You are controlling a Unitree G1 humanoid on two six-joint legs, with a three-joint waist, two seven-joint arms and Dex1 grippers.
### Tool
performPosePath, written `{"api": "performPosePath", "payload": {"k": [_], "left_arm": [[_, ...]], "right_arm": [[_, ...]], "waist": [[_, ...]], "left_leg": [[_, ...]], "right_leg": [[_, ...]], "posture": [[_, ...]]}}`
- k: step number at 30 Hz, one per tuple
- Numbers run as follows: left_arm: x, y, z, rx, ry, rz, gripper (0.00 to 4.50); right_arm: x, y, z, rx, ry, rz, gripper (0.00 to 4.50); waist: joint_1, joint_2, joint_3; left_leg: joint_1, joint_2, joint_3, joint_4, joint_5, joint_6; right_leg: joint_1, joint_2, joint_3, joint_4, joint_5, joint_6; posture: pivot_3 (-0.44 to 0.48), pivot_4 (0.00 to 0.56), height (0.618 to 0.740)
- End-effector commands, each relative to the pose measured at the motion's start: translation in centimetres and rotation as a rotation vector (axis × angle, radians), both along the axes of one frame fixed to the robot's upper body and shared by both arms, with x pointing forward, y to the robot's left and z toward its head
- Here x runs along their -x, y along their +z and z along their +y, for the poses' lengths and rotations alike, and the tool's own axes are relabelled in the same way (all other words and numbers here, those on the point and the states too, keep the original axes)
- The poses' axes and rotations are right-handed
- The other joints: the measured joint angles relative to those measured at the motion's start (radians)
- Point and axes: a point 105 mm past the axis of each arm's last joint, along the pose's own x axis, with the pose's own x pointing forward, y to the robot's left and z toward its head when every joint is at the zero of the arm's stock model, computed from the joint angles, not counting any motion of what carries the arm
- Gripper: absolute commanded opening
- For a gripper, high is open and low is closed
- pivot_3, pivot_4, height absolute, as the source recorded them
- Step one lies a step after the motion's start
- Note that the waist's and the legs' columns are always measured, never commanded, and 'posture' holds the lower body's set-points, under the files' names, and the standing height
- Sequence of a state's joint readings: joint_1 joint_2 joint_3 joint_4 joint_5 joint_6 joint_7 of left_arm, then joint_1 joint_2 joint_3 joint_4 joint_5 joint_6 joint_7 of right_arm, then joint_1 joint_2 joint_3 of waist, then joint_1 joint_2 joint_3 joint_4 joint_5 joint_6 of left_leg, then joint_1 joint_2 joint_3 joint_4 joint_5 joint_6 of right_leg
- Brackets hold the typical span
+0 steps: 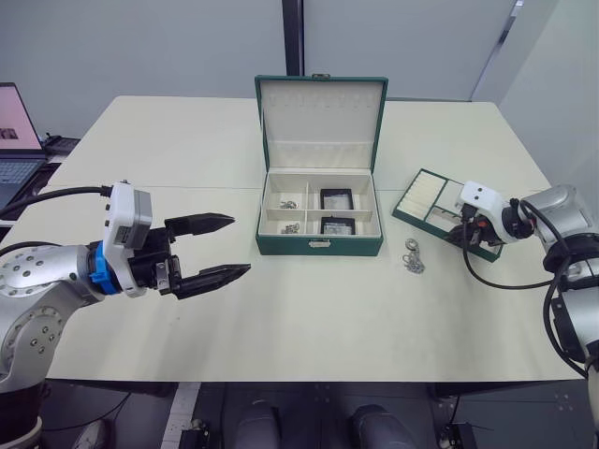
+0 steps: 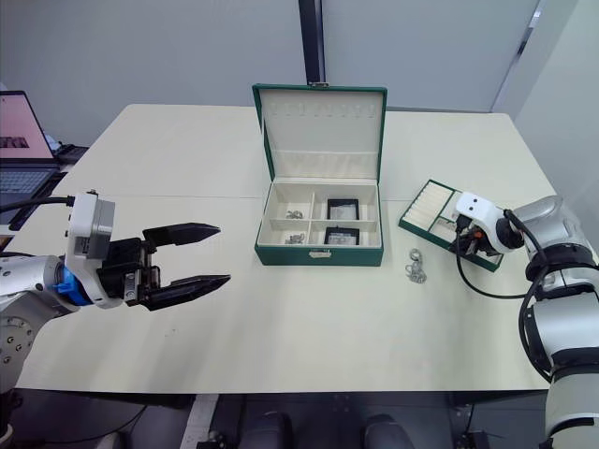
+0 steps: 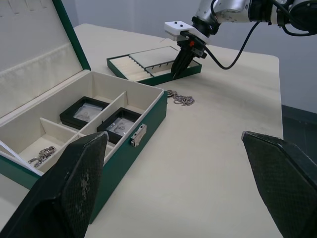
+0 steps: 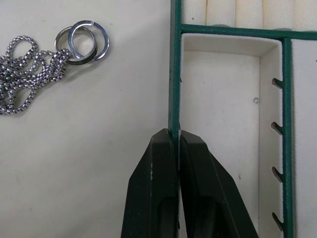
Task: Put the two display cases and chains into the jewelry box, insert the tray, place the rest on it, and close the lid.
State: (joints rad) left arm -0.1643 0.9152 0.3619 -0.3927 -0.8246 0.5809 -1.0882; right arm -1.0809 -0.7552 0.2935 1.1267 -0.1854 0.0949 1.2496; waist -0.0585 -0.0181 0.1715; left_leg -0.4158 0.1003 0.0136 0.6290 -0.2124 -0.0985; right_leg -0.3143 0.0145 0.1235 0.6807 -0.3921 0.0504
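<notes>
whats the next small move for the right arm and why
Probably shift the tray slightly and turn it on the table. The right claw is pinched on the tray's green wall. Both cases and the chains already lie in the open box, while the loose chain cluster waits on the table.

A pale cream table (image 1: 281, 327) carries the open jewelry box (image 1: 319, 245), the tray (image 1: 423, 198) to its right, and — between them — probably one small chain cluster (image 1: 413, 258).
</notes>
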Motion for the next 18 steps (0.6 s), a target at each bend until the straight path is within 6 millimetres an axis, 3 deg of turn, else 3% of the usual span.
{"api": "performPosePath", "payload": {"k": [1, 8, 11, 15, 18], "left_arm": [[0.3, 1.1, -0.2, -0.008, -0.014, -0.048, 4.50], [0.3, 1.1, 0.1, -0.002, -0.003, -0.041, 4.50], [0.2, 1.0, 0.4, 0.001, 0.009, -0.038, 4.50], [0.1, 0.9, 0.6, 0.003, 0.014, -0.036, 4.50], [0.0, 1.0, 0.7, 0.006, 0.016, -0.037, 4.50]], "right_arm": [[-0.4, 1.5, 0.0, -0.012, 0.002, -0.041, 0.02], [-0.4, 3.2, -1.1, 0.042, -0.032, -0.081, 0.02], [0.1, 5.3, -1.1, 0.073, 0.004, -0.111, 0.02], [1.4, 7.1, -0.1, 0.104, 0.074, -0.142, 0.02], [3.1, 9.0, 2.0, 0.089, 0.147, -0.161, 0.02]], "waist": [[0.000, 0.000, 0.000], [0.000, 0.001, 0.001], [0.002, 0.005, 0.003], [0.003, 0.006, 0.003], [0.003, 0.006, 0.004]], "left_leg": [[0.000, 0.000, 0.000, 0.000, 0.000, 0.000], [0.000, 0.000, 0.000, 0.000, 0.000, 0.000], [0.000, 0.000, 0.000, 0.000, 0.000, 0.000], [0.000, 0.000, 0.000, 0.000, 0.000, 0.000], [0.000, 0.000, 0.000, -0.001, 0.000, 0.000]], "right_leg": [[0.000, 0.000, 0.000, 0.000, 0.000, 0.000], [0.000, 0.000, 0.000, 0.000, 0.000, 0.000], [0.000, 0.000, 0.000, 0.000, 0.000, 0.000], [-0.001, 0.000, 0.000, 0.000, 0.000, 0.000], [-0.001, 0.000, 0.000, 0.000, 0.000, 0.000]], "posture": [[0.000, 0.150, 0.740], [0.000, 0.150, 0.740], [0.000, 0.150, 0.740], [0.000, 0.150, 0.740], [0.000, 0.150, 0.740]]}}
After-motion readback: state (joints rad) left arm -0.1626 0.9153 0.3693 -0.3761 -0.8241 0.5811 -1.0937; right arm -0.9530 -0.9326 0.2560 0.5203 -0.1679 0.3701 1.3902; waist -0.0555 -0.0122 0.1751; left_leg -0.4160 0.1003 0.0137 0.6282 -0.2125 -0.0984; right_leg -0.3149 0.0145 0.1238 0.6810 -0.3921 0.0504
